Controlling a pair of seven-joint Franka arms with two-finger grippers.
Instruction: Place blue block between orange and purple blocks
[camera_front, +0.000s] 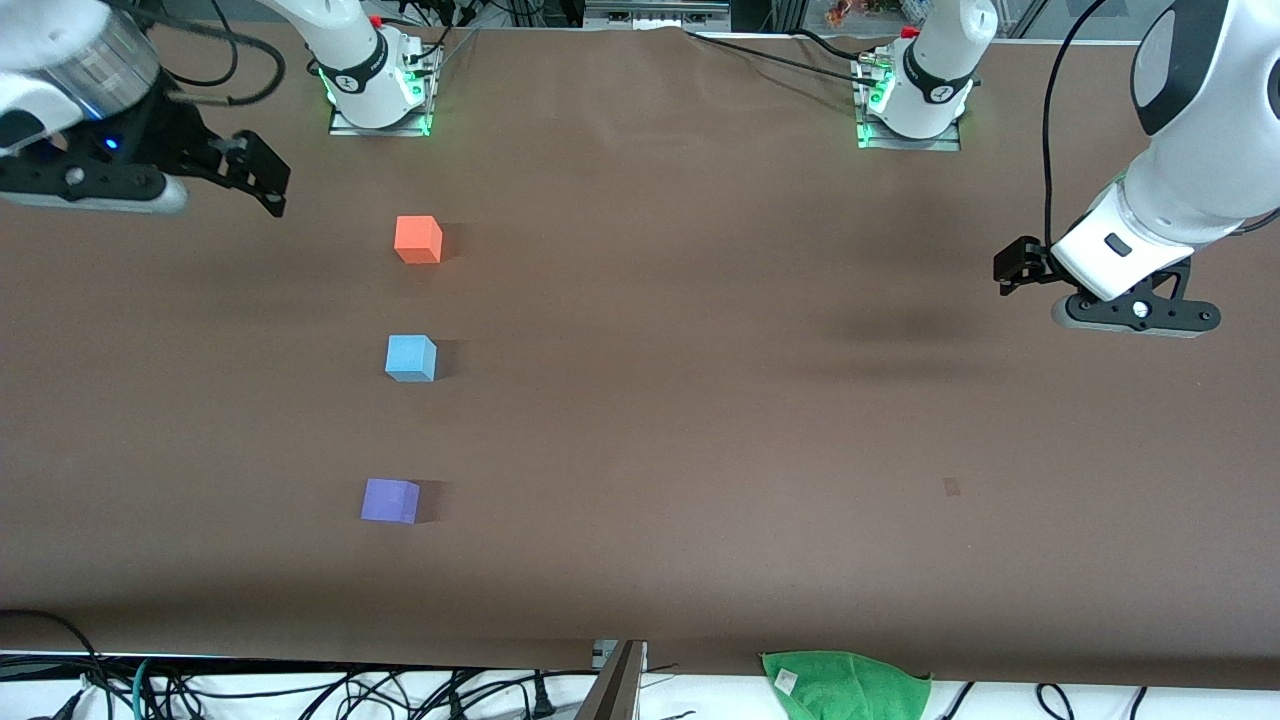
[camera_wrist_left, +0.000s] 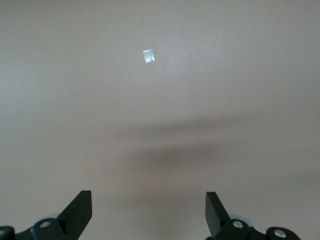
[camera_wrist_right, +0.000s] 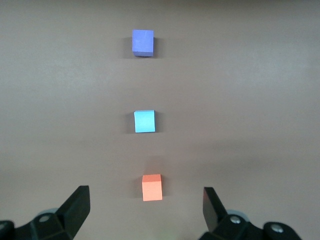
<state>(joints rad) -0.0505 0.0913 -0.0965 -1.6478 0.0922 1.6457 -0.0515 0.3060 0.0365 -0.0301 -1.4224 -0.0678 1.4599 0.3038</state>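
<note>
Front view: we look down from high across the table (camera_front: 700, 420). Both wrist views face downward (right shares the blocks).

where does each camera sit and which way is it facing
Front: high across the table, facing both bases; shows both arms, orange block, blue block, purple block.
Left wrist: on the left arm, looking down at bare table past the open left tool.
Right wrist: looking down past the open right tool; shares the three blocks with front.

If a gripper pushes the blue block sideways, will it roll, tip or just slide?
The blue block is a flat-faced cube resting squarely on the table, so it would probably slide, not roll. It is no taller than wide, so tipping seems unlikely. Its matte faces suggest it will not slip easily.
</note>
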